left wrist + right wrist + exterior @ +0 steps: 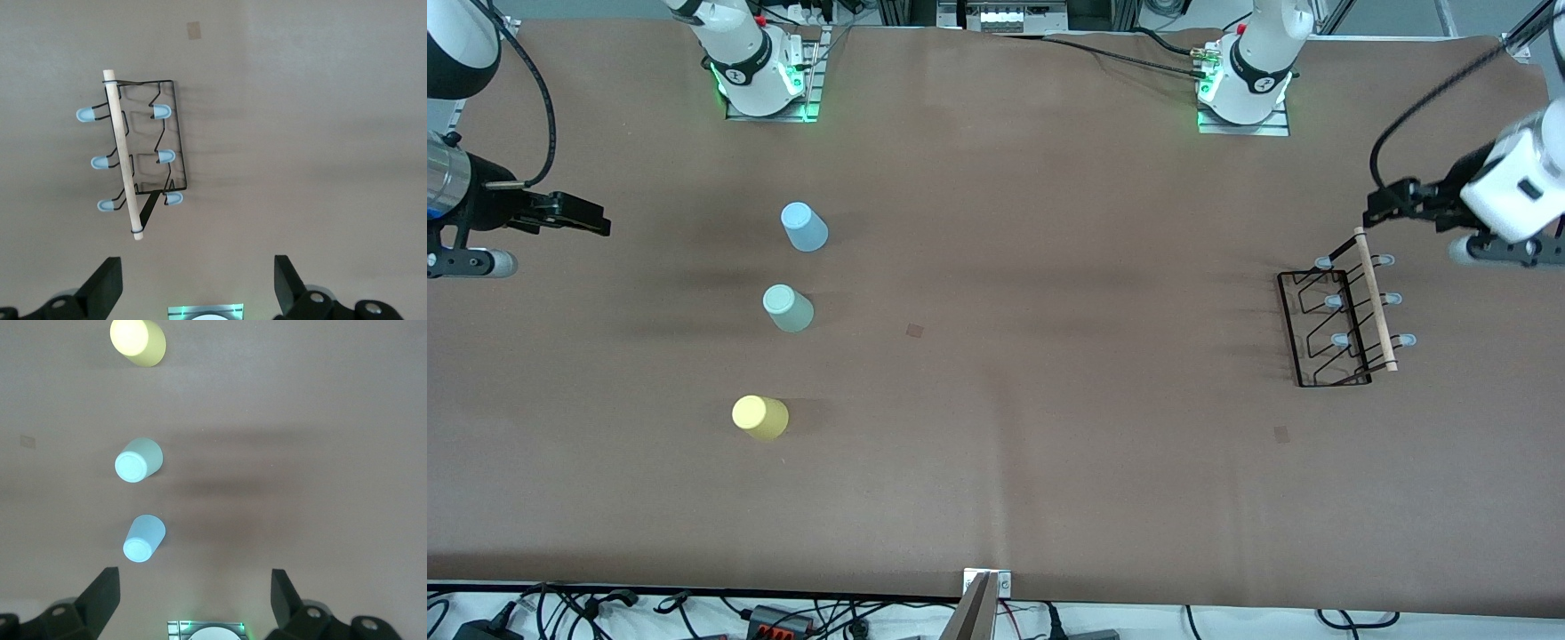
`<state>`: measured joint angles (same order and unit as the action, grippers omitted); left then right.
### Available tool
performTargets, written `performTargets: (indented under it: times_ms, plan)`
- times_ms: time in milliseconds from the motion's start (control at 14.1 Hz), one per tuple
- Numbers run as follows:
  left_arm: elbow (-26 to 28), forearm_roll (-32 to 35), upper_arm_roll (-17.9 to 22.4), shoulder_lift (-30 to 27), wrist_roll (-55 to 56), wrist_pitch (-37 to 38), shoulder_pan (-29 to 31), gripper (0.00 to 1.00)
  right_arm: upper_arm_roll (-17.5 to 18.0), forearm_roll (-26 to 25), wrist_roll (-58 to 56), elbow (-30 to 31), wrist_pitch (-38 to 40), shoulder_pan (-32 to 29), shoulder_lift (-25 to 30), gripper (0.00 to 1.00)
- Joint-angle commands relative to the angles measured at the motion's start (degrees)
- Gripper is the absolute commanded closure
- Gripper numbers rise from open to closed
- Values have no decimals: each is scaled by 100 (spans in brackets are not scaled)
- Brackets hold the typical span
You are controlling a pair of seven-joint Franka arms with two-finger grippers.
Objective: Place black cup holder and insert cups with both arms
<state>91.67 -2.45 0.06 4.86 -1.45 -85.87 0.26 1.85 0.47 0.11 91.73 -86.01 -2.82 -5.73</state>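
The black cup holder [1343, 311] stands on the brown table toward the left arm's end, its wooden rod [1375, 298] on top and pale capped prongs on both sides. In the left wrist view the cup holder [137, 157] lies ahead of my left gripper [198, 287], which is open and empty. That left gripper [1374, 209] hovers over the table just off the rod's end. Three cups stand apart toward the right arm's end: light blue [804, 227], pale green [787, 308], yellow [760, 417]. My right gripper [600, 222] hangs open and empty over the table beside them, with the blue cup [145, 538] closest.
Two small brown tape marks [915, 330] [1281, 434] lie on the table. The arm bases [765, 80] [1245, 89] stand along the table's edge farthest from the front camera. Cables and a metal bracket [985, 587] line the edge nearest the front camera.
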Motion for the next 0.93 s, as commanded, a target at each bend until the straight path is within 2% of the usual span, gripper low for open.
performTargets:
  times_ms: [0,213,356,712,854]
  plan:
    - [-572,87,-6,489,-31,193,106,0,34,-39,-91,125,49,10,81,0]
    - [-466,122,11,734,-31,88,334,0,34,-38,-108,283,32,54,99,0]
    - [-187,742,-15,762,-40,-183,370,0,34,-39,-108,371,32,80,116,0]
    - [1297,940,-50,674,-487,-2623,553,0,34,-39,-99,363,-30,80,99,0]
    - [1974,948,-50,447,-558,-3512,651,0,34,-30,-99,432,-100,89,63,0]
